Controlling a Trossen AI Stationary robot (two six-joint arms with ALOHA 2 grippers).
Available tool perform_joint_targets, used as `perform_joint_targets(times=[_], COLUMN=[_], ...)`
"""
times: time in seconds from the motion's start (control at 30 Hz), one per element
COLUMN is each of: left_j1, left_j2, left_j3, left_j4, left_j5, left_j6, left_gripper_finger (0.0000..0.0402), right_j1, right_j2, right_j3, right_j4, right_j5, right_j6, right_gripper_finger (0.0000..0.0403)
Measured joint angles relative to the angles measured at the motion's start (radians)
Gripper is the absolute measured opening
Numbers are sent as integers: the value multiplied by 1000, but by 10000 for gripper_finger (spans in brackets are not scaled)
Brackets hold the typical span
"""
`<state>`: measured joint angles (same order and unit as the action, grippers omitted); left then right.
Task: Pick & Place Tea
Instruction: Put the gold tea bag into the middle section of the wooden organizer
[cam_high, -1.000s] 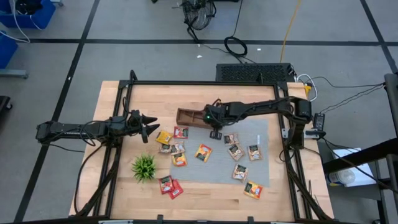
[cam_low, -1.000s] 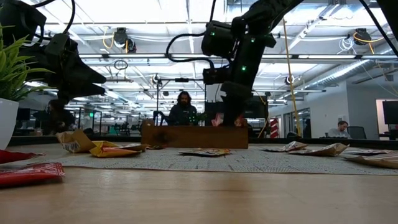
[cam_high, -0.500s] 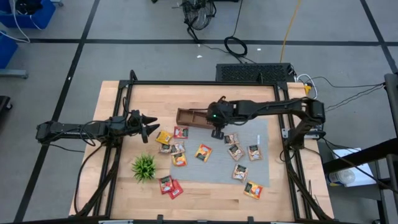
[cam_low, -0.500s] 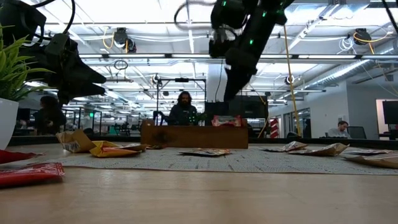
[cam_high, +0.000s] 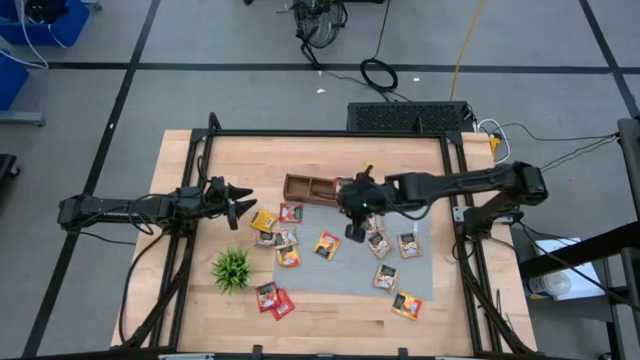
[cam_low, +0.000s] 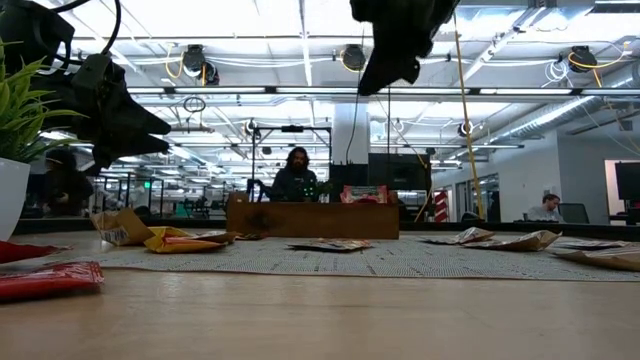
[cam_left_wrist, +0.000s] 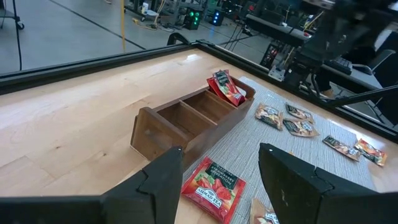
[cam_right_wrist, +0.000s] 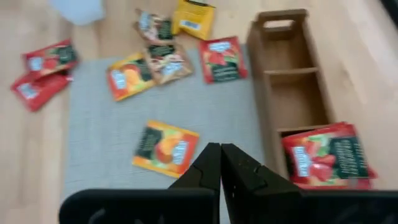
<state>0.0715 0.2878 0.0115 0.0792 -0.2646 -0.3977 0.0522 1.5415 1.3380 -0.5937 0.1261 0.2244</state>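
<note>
Overhead, thirteen loose tea packets (cam_high: 327, 245), one tray (cam_high: 308, 187)

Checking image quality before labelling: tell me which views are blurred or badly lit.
Right wrist view: soft all over, print on the red packets in the wooden tray unreadable. Low view: ceiling lights glare, arms are silhouettes, nearest red packet out of focus. High view: evenly lit. Left wrist view: sharp nearby, background blurred.

My wooden table (cam_high: 190, 170) holds a grey mat (cam_high: 345, 265), a wooden tray (cam_high: 310, 187), a little plant (cam_high: 231, 267) and many tea packets (cam_high: 273, 298).
</note>
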Motion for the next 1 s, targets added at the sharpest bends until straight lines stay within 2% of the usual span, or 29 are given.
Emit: perform_joint_targets(times=[0.17,0.73,1.0], left_j1=[0,0,0], left_j2=[0,0,0], left_j3=[0,0,0], left_j4=[0,0,0], left_j5=[0,0,0], left_j6=[0,0,0], left_gripper_finger=[212,212,212], right_j1=[51,68,141], right_j2=[2,1,1], right_j3=[0,0,0], right_j4=[2,-22,-229], right_j5=[0,0,1], right_j6=[2,31,212], right_gripper_finger=[0,0,0])
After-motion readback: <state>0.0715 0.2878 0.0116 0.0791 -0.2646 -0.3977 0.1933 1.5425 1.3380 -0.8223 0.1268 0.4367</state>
